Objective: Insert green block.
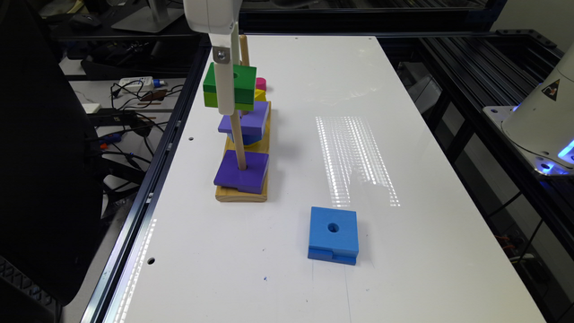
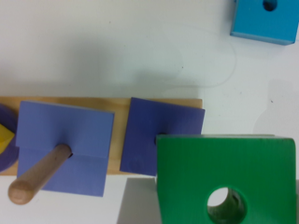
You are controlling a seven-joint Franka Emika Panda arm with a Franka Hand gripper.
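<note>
The green block [image 1: 242, 85], dark green over lime green with a round centre hole, hangs in the air with my gripper [image 1: 228, 92] shut on it. It sits above the wooden peg board [image 1: 242, 194], over the upper end of the near peg [image 1: 239, 143]. That peg's top is hidden behind the block and finger. In the wrist view the green block [image 2: 196, 168] covers part of the dark purple block [image 2: 154, 130], and my gripper [image 2: 215, 207] holds it by its sides.
The near peg carries a dark purple square block [image 1: 242, 172]. The middle peg [image 2: 39, 177] holds a lighter purple block [image 1: 245, 119] over a blue piece. Yellow and pink pieces sit at the far peg. A blue square block [image 1: 333, 235] lies loose on the white table [image 1: 403, 134].
</note>
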